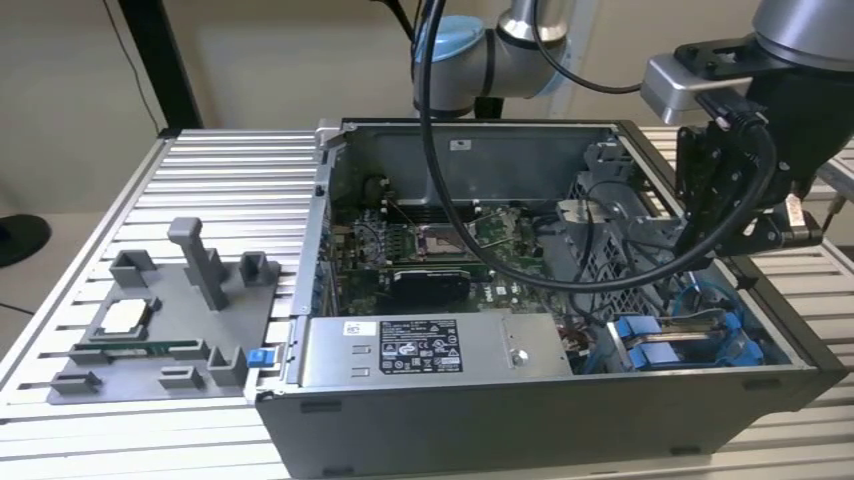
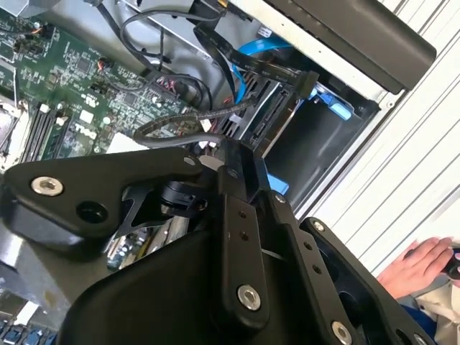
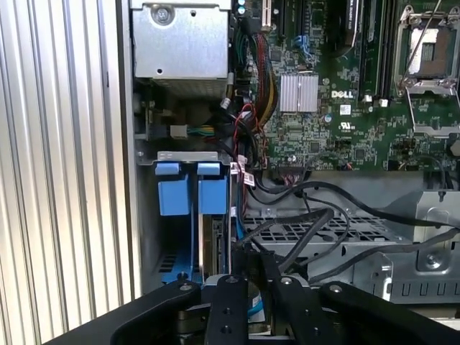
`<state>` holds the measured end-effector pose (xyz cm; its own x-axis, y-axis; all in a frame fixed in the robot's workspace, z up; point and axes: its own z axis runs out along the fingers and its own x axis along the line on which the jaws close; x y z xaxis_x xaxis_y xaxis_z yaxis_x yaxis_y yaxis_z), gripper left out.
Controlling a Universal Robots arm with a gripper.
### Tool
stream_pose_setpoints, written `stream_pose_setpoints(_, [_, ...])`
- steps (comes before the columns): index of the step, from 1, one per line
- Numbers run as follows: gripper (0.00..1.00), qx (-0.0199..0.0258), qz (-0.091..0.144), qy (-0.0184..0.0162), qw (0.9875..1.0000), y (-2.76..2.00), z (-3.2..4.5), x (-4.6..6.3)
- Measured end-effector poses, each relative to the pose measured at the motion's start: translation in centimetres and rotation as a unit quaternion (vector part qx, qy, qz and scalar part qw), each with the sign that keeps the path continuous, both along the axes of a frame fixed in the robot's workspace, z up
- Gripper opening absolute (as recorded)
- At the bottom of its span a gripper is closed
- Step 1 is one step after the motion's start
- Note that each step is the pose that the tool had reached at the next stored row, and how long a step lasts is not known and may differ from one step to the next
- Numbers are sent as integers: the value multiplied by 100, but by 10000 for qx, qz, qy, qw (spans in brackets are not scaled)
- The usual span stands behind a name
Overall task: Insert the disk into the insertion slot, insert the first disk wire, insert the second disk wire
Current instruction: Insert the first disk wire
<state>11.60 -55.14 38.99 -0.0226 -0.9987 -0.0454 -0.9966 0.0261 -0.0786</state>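
First wrist view shows it best: one disk (image 3: 215, 244) standing on edge inside the insertion slot (image 3: 169, 251), down in a corner of the open computer case (image 1: 534, 420), with two blue latch tabs (image 3: 172, 190) side by side at the slot's end. Just beside the disk runs one blue cable (image 3: 236, 237), and a bunch of black cables (image 3: 316, 224) sprawl over the grey perforated cage (image 3: 374, 231) next door, so that spot is pretty cluttered. A silver power-supply box (image 1: 420, 350) sits near the slot, with the green motherboard (image 3: 338, 122) past it. The case is on a ribbed metal worktop (image 1: 227, 180), and a grey parts tray (image 1: 147, 330) lies at the exterior view's left. The end effector (image 3: 253, 284) hangs right over the disk among those cables; it's closed, but can't tell whether it's got hold of anything. Second wrist view catches a person's hand (image 2: 424, 262) off beside the case.
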Motion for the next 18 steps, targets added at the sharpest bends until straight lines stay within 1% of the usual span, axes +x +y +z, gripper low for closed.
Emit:
stream_pose_setpoints(12, [0, 1, -1, 0, 10000, -5, -5, 0])
stream_pose_setpoints(15, [0, 0, 0, 0, 10000, -23, -5, 8])
stream_pose_setpoints(18, [0, 0, -1, 0, 10000, -63, -11, 30])
